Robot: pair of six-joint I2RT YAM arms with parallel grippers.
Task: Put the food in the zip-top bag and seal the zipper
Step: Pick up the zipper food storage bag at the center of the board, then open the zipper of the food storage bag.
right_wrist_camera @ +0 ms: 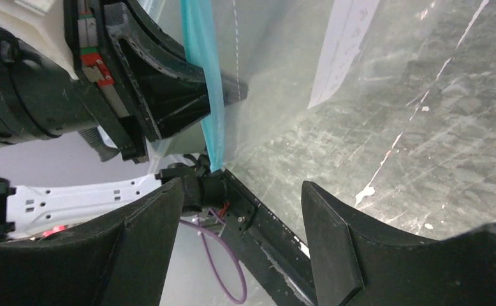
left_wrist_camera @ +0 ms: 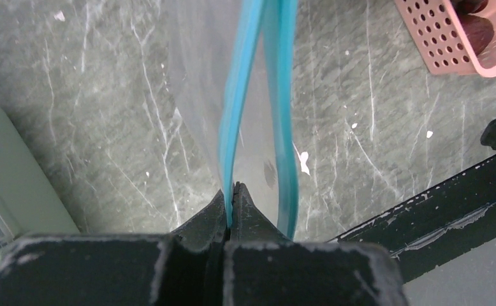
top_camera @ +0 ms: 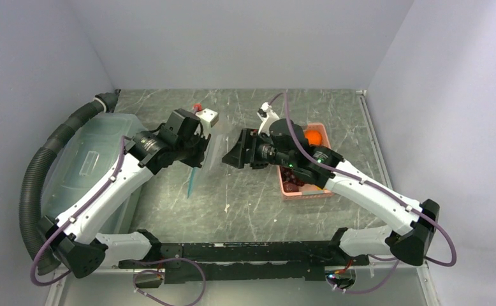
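Note:
My left gripper [top_camera: 199, 145] [left_wrist_camera: 234, 188] is shut on one teal-blue lip of the zipper [left_wrist_camera: 239, 95] and holds the clear zip-top bag [top_camera: 201, 167] [right_wrist_camera: 296, 76] hanging over the table. The other lip [left_wrist_camera: 288, 95] stands apart from it, so the mouth gapes. My right gripper [top_camera: 229, 156] [right_wrist_camera: 242, 204] is open and empty, just right of the bag and pointing at it. Behind the right arm is a pink basket [top_camera: 309, 191] [left_wrist_camera: 443, 44] with food in it: an orange ball [top_camera: 313, 137] and dark grapes [top_camera: 294, 182] [left_wrist_camera: 478, 29]. The arm hides the rest of the basket's contents.
A large translucent lidded bin [top_camera: 92, 159] and a grey ribbed hose [top_camera: 41, 166] fill the left side. A small white block with a red tip [top_camera: 208, 116] sits on my left wrist. The black base rail [top_camera: 233, 252] runs along the near edge.

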